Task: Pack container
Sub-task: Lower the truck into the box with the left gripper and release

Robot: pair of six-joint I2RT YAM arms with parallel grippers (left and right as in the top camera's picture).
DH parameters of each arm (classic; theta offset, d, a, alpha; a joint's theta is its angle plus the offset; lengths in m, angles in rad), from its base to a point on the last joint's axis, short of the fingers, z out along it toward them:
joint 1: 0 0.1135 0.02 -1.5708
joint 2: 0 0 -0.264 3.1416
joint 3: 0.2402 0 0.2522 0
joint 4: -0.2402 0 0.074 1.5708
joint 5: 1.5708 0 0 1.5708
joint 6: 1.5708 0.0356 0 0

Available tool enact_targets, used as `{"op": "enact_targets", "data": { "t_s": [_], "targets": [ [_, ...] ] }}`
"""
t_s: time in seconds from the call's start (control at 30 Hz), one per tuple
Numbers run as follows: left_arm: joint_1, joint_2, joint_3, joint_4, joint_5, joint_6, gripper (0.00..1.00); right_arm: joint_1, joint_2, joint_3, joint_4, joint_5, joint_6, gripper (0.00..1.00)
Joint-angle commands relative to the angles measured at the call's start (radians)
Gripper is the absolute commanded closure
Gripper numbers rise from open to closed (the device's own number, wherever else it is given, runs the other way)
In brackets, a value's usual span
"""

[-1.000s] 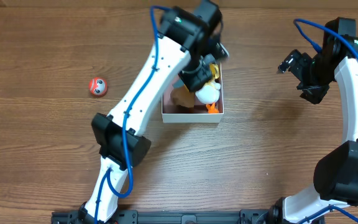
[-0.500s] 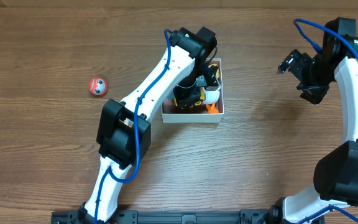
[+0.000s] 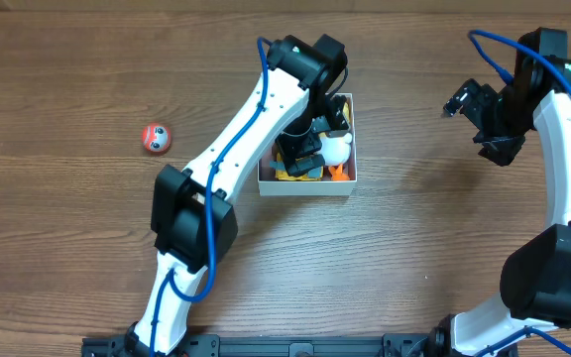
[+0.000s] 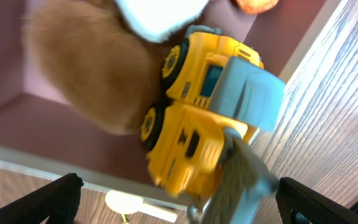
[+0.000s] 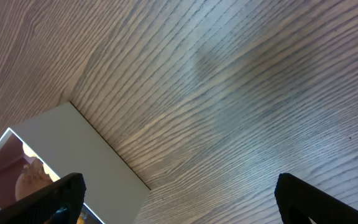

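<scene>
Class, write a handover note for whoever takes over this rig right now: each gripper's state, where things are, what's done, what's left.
Left gripper: open, low over the square white container with pink floor.
Right gripper: open, empty, above the wooden table, right of the container.
Done: yellow toy truck, brown plush, white plush and orange toy lie inside.
Left: small red round toy lies on the table to the left; probably goes in next.

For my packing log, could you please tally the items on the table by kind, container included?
Container: 1
Soft toys: 2 (brown soft toy, white soft toy)
Yellow toy truck: 1
Red round toy: 1
Orange toy: 1
Other yellow item: 1
Total: 7
</scene>
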Motion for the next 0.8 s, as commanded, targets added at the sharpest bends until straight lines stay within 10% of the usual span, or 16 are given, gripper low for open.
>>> {"op": "enact_targets", "data": {
  "t_s": [0.0, 0.3, 0.77],
  "targets": [
    [-0.008, -0.095, 0.038, -0.003, 0.008, -0.051, 0.00, -0.001, -0.012, 0.016, 0.003, -0.005, 0.005, 0.00],
    [-0.006, -0.093, 0.027, -0.023, 0.180, -0.103, 0.96, -0.001, -0.012, 0.016, 0.003, -0.005, 0.005, 0.00],
    [0.003, -0.076, -0.323, 0.204, 0.142, -0.109, 0.96, -0.001, -0.012, 0.016, 0.003, -0.005, 0.005, 0.00]
  ]
}}
